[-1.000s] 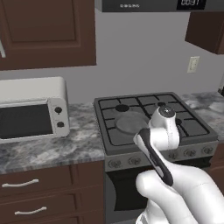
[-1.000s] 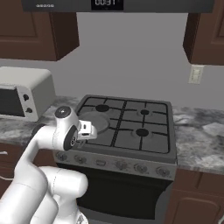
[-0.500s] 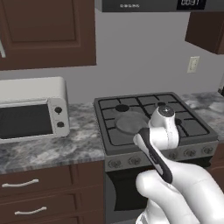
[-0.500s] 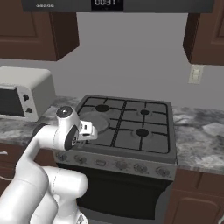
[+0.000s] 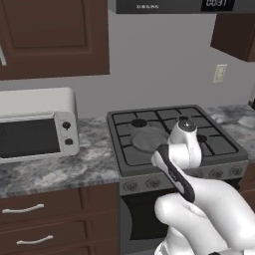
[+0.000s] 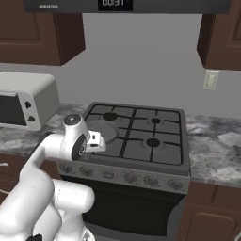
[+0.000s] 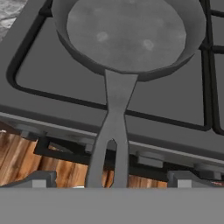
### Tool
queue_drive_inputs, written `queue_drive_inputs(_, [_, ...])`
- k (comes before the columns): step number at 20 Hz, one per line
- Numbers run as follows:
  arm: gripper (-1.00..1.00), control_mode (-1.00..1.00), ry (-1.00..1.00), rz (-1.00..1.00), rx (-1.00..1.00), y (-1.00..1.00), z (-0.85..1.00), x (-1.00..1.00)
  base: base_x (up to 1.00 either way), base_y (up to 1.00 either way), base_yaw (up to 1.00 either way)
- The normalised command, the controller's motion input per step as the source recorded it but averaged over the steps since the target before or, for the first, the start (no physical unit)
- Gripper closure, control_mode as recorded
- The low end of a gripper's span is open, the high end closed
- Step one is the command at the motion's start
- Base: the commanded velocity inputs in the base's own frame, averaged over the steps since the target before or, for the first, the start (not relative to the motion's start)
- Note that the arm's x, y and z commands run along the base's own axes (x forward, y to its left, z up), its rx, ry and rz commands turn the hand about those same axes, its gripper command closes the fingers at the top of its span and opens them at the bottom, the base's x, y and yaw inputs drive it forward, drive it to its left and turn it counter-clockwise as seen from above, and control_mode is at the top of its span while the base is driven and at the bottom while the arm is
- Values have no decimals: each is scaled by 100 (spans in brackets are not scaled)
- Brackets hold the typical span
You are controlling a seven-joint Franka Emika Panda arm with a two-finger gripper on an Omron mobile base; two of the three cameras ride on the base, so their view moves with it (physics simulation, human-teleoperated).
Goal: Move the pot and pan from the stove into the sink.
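**Q:** Grey steel range — what sits on it?

**A:** The stove point(image 5: 149, 157) carries the pan point(image 5: 148, 140) on its near-left burner, resting flat on the black grates. In the right base view the pan point(image 6: 100, 130) shows on that same burner, partly behind the wrist. The other three burners are bare in both base views.

**Q:** Handle orientation?

**A:** In the hand view the pan point(image 7: 127, 33) fills the upper part, and its long handle point(image 7: 111, 135) runs down toward the near edge of the stove point(image 7: 52, 94), past the front lip and out over the knob row. The handle end has a slot in it.

**Q:** Gripper position and state?

**A:** The gripper point(image 6: 100, 141) is at the near-left edge of the stove point(image 6: 155, 155), just in front of the pan. In the hand view its two finger tips point(image 7: 37, 179) stand well apart, one on each side of the handle end. Released, nothing clamped. Whether they touch the handle I cannot tell.

**Q:** Surroundings?

**A:** White microwave point(image 5: 37, 124) on the marbled counter point(image 5: 74, 164) left of the stove. Dark wood cabinets point(image 5: 55, 37) above, drawers below. A wall outlet point(image 6: 211, 80) is on the far wall to the right.
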Motion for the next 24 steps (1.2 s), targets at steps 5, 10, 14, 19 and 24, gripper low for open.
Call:
queue_drive_inputs(5, [-100,-100,-1,0,0,0,-52,0,0,0,0])
queue_drive_inputs(10, [-100,-100,-6,-2,0,2,-45,0,0,0,0])
queue_drive_inputs(14, [-100,-100,-12,-4,0,6,-39,0,0,0,0])
queue_drive_inputs(19, [-100,-100,-14,-7,0,9,-16,-2,0,0,0])
queue_drive_inputs(24, [-100,-100,-9,-7,0,13,-21,-20,0,0,0])
